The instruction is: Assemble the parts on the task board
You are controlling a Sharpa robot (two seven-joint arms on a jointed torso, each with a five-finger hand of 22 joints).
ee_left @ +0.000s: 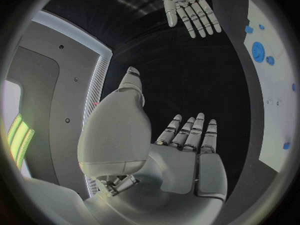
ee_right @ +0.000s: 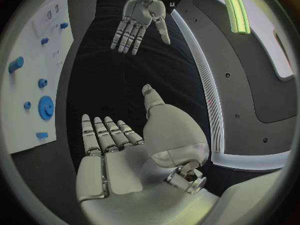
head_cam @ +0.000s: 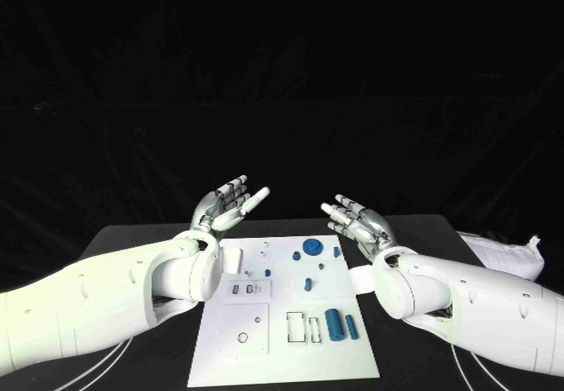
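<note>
The white task board (head_cam: 282, 358) lies flat in the middle of the black table. Small blue parts sit on it: a round gear (head_cam: 311, 246) near the far edge, a short peg (head_cam: 309, 284) mid-board, and two cylinders (head_cam: 334, 323) lying side by side nearer me. My left hand (head_cam: 229, 204) is raised above the board's far left corner, fingers spread, holding nothing. My right hand (head_cam: 359, 220) is raised above the far right corner, also spread and empty. The right wrist view shows the right hand (ee_right: 119, 150), the left hand (ee_right: 139, 20) opposite it, and the gear (ee_right: 45, 106).
A crumpled white bundle (head_cam: 505, 254) lies at the table's right edge. Thin cables run along the table front at the left (head_cam: 112, 358). Several cut-out slots (head_cam: 297, 326) mark the board's nearer half.
</note>
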